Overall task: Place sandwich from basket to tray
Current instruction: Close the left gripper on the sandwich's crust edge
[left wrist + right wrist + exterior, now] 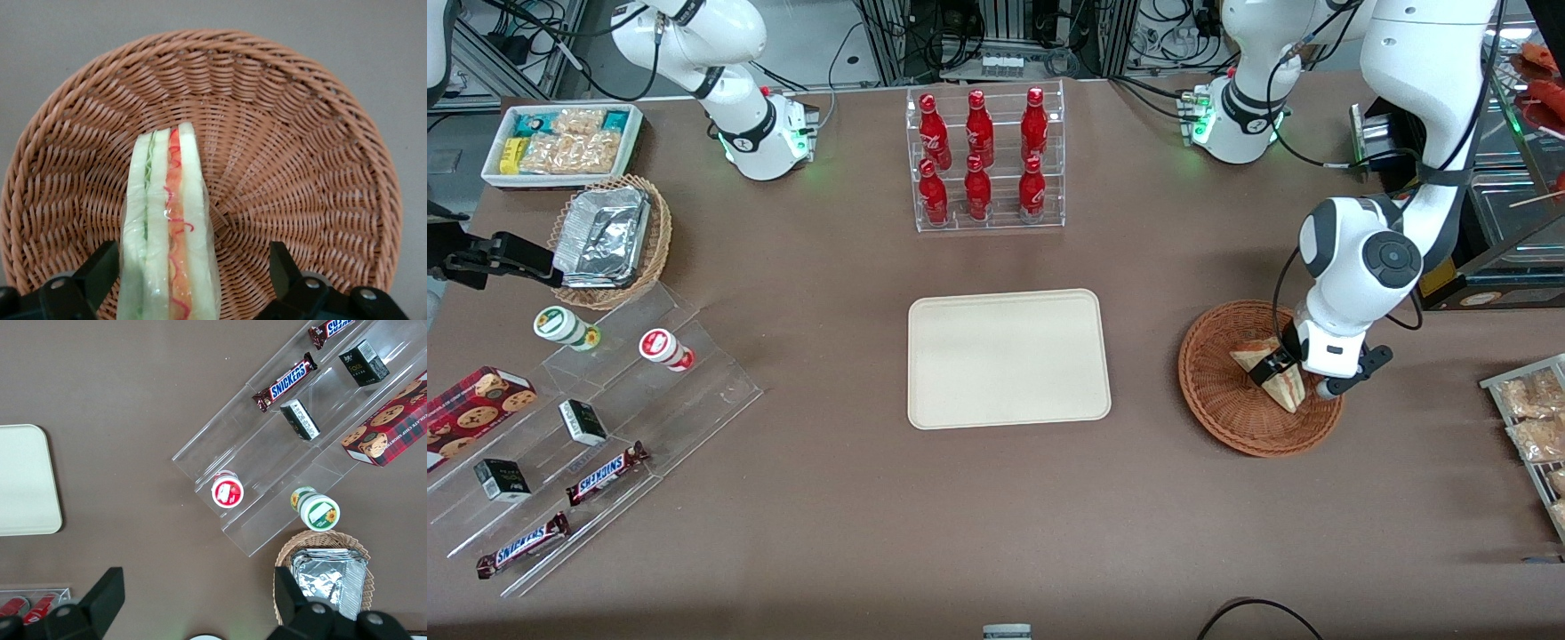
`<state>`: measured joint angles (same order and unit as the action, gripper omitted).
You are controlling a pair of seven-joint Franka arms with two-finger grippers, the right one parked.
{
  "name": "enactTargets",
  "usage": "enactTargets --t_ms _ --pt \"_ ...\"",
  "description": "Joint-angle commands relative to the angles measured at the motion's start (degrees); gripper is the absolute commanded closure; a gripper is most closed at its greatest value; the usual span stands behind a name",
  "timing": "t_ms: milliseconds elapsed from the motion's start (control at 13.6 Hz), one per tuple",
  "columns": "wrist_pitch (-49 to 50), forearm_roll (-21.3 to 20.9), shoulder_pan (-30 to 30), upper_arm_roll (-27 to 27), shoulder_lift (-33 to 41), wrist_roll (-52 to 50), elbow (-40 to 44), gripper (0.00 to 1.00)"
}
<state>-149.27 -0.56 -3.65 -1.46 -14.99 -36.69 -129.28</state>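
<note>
Snickers bars [523, 544] lie nearest the camera, toward the parked arm's end. Gripper [1282, 372] above basket [1232, 418], fingers [100, 270] spread over upright sandwich [172, 227], not clamped. Tray [1008, 358] mid-table.

Setting: we read it as a robotics lab staged as a shop.
Lab signs: cable runs and equipment racks [1005, 36] ring the brown surface [996, 516].
Shop signs: acrylic bottle rack [987, 160], stepped snack display [596, 444].
</note>
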Motion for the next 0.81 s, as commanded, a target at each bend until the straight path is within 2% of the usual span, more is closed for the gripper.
enactTargets --t_ms 0,294,368,515,588,735 --pt "-1.3 -0.7 -0.1 0.1 -0.1 -1.4 -0.9 0.00" --pt "-1.5 -0.7 -0.1 0.1 -1.5 -1.4 -0.8 0.01" --pt "-2.0 -0.7 -0.1 0.1 -2.3 -1.4 -0.9 0.26" --pt "-2.0 -0.8 -0.1 0.1 -3.1 -1.1 -0.9 0.88" --pt "-2.0 -0.8 -0.1 0.2 -3.0 -0.8 -0.8 1.00" --pt "-1.2 -0.8 -0.1 0.3 -2.3 -0.5 -0.5 1.00"
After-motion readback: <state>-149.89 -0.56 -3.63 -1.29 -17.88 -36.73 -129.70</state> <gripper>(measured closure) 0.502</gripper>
